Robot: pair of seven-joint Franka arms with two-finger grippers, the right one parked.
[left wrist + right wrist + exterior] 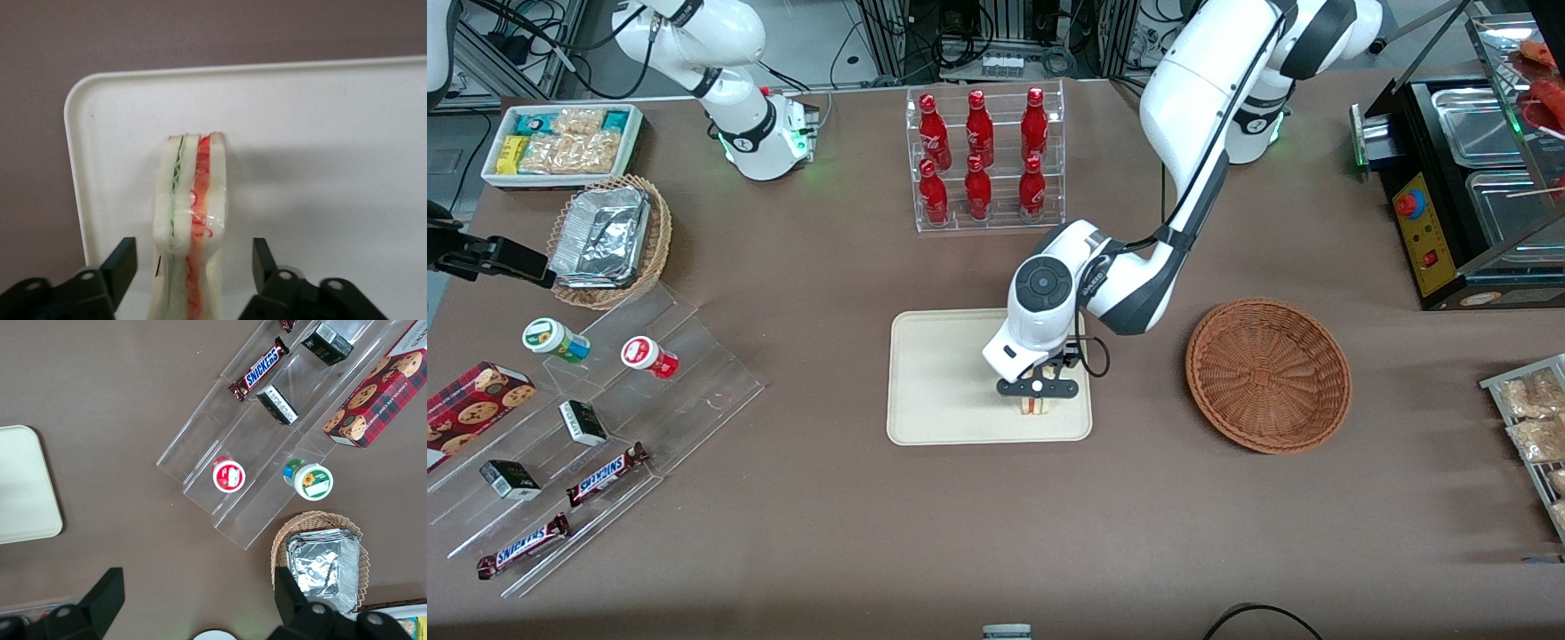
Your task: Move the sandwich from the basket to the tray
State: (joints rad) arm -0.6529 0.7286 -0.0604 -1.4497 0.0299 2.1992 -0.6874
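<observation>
One sandwich (1037,406) stands on its edge on the tray (943,382), in the corner nearest the front camera and toward the working arm's end of the table; the wrist view shows its pale bread with a green layer and a red layer (193,220) running along the upturned edge, close to the tray's rounded corner (83,107). Directly above it hangs the gripper (1038,389), with its two black fingers (120,263) spread apart, one on each side of the sandwich and a clear gap between each finger and the bread, so nothing is being pinched. Beside the tray, toward the working arm's end, sits the round reddish-brown basket (1268,373) with nothing in it. Farther from the front camera than the tray stands a clear rack of red bottles (983,156).
</observation>
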